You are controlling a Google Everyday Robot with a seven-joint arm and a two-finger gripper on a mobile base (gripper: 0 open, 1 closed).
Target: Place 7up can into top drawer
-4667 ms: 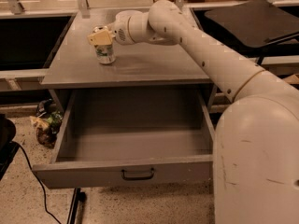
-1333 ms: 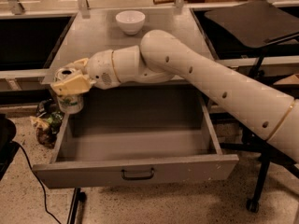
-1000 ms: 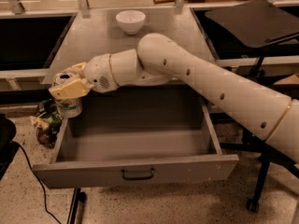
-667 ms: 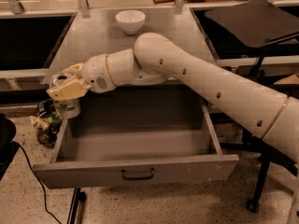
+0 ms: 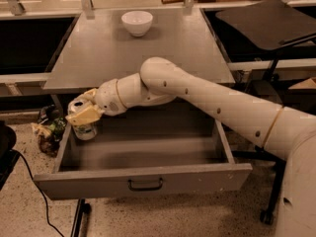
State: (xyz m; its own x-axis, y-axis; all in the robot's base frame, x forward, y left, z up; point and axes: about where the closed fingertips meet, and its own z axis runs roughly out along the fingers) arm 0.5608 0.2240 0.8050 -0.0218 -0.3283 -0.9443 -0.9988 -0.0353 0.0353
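At nine o'clock inside the open drawer, the gripper grips the can by its top, upright, likely to set it down beside the left wall; whether it touches the drawer bottom is unclear; behind, a grey table carries a bowl at twelve o'clock; a bag lies on the speckled floor.

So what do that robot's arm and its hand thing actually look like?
The arm is smooth, rounded cream-white shells with small dark dots and thin tan rings at joints. No loose cables show. The gripper, at the 7up can over the top drawer's left end, has flat pale-yellow fingers.
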